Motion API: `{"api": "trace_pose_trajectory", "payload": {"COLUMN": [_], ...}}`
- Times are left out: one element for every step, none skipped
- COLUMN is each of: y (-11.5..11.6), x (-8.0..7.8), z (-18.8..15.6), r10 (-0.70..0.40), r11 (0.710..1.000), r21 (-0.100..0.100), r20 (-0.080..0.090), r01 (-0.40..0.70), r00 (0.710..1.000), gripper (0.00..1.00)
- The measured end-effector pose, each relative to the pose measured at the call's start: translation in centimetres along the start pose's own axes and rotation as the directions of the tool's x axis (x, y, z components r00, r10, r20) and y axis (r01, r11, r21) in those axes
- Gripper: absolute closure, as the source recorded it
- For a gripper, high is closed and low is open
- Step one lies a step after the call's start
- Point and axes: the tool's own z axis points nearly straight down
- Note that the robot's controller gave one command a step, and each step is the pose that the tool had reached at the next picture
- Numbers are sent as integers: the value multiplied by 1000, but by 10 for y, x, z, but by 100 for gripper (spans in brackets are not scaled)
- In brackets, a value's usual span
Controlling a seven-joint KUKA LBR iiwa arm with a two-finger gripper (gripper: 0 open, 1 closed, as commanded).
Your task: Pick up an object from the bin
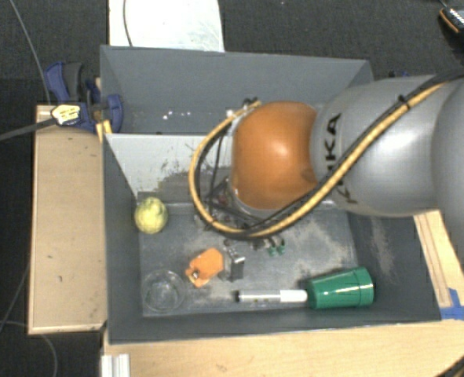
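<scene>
The gripper (234, 264) is hanging low over the floor of the grey bin (177, 93), near the middle of its front half. It is peeping out from under the arm's (404, 155) rounded orange cover (271, 159). Whether it is open or closed I cannot tell, since little more than a dark metal tip is showing. The nearest thing is a small orange lump (206, 266) of irregular shape, lying just to its left; whether the two are touching I cannot tell either. Nothing is showing as gripped. In front of the tip a white marker (272, 296) with a dark cap is lying crosswise, its far end meeting a green cup (341, 288) tipped on its side. A clear cup (162, 292) is sitting in the front left corner and a yellow-green ball (151, 215) further back on the left. Some small green bits (275, 248) are lying just right of the gripper. As I judge it, the main risk is closing beside the orange lump, not round it, and pushing it towards the clear cup. Going down further could also be pressing the tip onto the bin floor or nudging the marker into a roll. The looping yellow-and-black cable (357, 163) is hanging low and might be catching on something. The only readable writing is KUKA, running in black down the arm's silver shell, partly crossed by that cable; nothing legible is showing on the marker or the green cup.
</scene>
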Motion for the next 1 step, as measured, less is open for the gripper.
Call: {"api": "trace_pose_trajectory", "payload": {"y": [1], "x": [-11], "z": [49], "r10": [-117], "r11": [993], "r21": [-2], "r20": [-6], "r01": [117], "r00": [993], "gripper": [0]}}
